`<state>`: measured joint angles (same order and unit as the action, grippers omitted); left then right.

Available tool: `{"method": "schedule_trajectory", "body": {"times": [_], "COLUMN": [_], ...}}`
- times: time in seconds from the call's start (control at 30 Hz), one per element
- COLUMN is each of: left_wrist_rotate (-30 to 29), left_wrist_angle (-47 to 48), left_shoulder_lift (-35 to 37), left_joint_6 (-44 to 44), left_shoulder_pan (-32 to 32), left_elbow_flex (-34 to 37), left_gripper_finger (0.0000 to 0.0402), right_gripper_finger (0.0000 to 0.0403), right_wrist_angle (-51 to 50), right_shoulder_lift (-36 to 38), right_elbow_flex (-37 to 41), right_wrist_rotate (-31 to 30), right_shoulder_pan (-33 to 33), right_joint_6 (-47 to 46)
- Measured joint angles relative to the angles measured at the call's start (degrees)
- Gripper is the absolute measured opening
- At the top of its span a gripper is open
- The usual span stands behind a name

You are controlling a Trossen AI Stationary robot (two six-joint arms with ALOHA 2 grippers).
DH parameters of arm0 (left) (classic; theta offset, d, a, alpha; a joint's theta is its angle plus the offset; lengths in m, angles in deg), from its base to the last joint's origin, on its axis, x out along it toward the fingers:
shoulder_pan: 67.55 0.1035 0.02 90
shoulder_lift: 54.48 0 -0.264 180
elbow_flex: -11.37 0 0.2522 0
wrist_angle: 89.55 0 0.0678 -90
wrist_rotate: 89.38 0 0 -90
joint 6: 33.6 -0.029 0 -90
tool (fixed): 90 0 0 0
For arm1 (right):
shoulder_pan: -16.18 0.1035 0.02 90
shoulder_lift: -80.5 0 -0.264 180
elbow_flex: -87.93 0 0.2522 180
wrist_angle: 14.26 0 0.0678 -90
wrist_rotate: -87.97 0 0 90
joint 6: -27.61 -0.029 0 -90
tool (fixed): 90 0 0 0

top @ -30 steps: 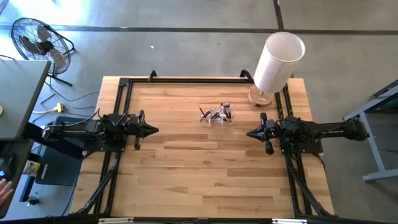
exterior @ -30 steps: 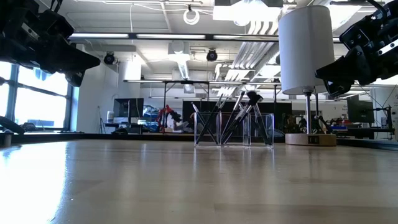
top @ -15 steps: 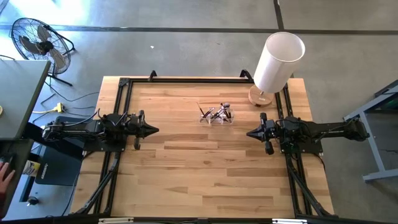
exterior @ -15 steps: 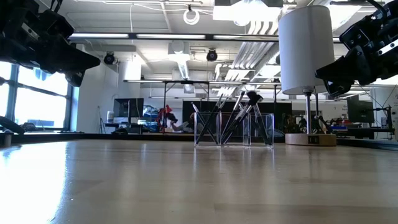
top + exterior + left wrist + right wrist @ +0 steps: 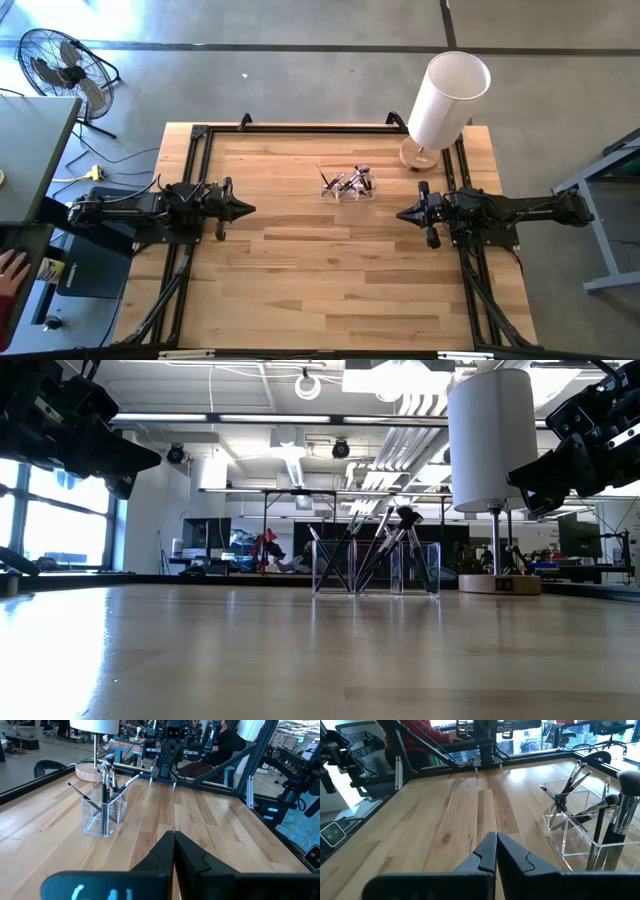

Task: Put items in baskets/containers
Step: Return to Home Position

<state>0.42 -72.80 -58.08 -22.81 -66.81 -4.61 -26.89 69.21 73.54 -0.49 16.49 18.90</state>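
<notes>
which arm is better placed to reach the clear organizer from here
Likely the right. In the high view the right gripper sits nearer the clear organizer than the left gripper does. Both are shut and empty.

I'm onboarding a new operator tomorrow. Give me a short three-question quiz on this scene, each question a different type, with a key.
1. True or false: the left gripper has its jaws shut on a brush.
2. Multiple choice: the makeup brushes stand in A) the clear organizer, B) a cardboard box, C) a drawer.
3. Short answer: which gripper is nearer the white cylinder?
Key: 1 false, its jaws are shut on nothing. 2 A. 3 the right gripper.
</notes>
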Motion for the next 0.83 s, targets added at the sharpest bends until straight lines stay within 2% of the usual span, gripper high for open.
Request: {"method": "schedule_trajectory", "body": {"times": [0.83], "left_wrist_rotate": [0.0], "left_wrist_angle": [0.01], "left_shoulder_lift": [-0.01], "left_joint_6": [-0.01], "left_shoulder_pan": [0.01], "left_elbow_flex": [0.0], "left_gripper_finger": [0.0003], "right_gripper_finger": [0.0004], "right_wrist_angle": [0.0], "right_shoulder_lift": [0.0], "right_elbow_flex": [0.0], "right_wrist_rotate": [0.0], "right_shoulder_pan": [-0.01], "right_joint_6": [0.0]}}
